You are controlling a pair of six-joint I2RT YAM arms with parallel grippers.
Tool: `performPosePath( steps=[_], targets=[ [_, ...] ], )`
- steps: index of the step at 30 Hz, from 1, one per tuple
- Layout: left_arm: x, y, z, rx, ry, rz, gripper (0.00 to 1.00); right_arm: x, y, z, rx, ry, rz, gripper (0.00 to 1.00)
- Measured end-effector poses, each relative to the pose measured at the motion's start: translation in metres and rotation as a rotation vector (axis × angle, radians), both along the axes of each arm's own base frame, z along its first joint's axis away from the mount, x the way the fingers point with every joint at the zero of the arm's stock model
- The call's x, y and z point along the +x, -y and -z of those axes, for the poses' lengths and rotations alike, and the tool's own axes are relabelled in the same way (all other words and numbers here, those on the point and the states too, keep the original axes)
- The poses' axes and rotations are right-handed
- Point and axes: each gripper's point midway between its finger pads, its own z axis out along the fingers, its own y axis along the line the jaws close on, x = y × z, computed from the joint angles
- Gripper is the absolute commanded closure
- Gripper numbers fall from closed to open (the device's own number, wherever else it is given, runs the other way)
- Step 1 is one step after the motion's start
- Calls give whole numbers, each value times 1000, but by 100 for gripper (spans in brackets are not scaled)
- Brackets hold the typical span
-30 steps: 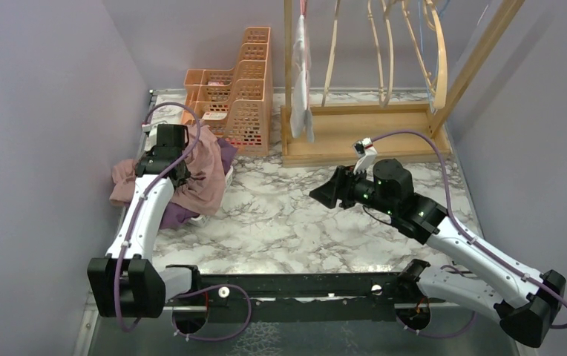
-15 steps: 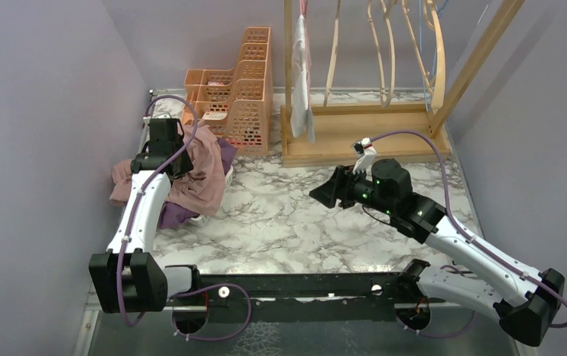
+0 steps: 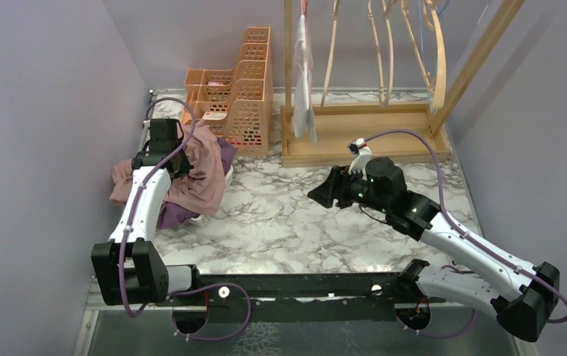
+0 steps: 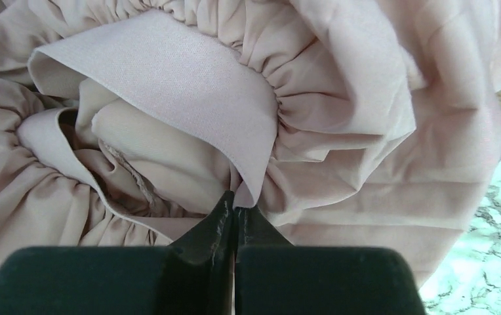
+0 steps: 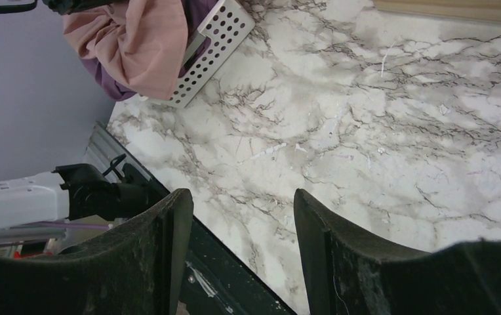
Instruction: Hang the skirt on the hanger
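The dusty pink skirt [image 3: 208, 172] lies crumpled at the table's left, on a pile of clothes. In the left wrist view its gathered cloth [image 4: 366, 131] fills the frame, with the flat waistband [image 4: 169, 85] folded over. My left gripper [image 4: 236, 205] is shut, pinching a fold of the waistband at its fingertips; from above it [image 3: 165, 142] sits near the pile's middle. Wooden hangers [image 3: 384, 44] hang on the rack at the back. My right gripper [image 3: 322, 194] hovers open over mid-table, its jaws [image 5: 238, 203] holding nothing.
A wooden rack base [image 3: 362, 133] stands at the back with a white garment [image 3: 301, 81] hanging from it. Orange baskets [image 3: 240, 96] stand behind the pile. A purple garment [image 3: 177, 215] and a white perforated basket [image 5: 215, 52] lie under the skirt. Walls close both sides.
My left gripper shifted slightly toward the back of the pile and closed on the skirt's waistband. The right arm edged a little to the left, its jaws still open.
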Motion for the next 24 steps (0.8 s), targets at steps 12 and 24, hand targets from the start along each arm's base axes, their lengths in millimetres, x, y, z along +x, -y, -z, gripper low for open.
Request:
performPosePath(
  steps=[12, 24],
  targets=[
    [12, 19, -215, -14, 506, 125, 100, 23, 8, -29, -5, 65, 112, 39],
    [-52, 157, -327, -320, 815, 824, 100, 38, 19, -56, 2, 120, 213, 39]
  ],
)
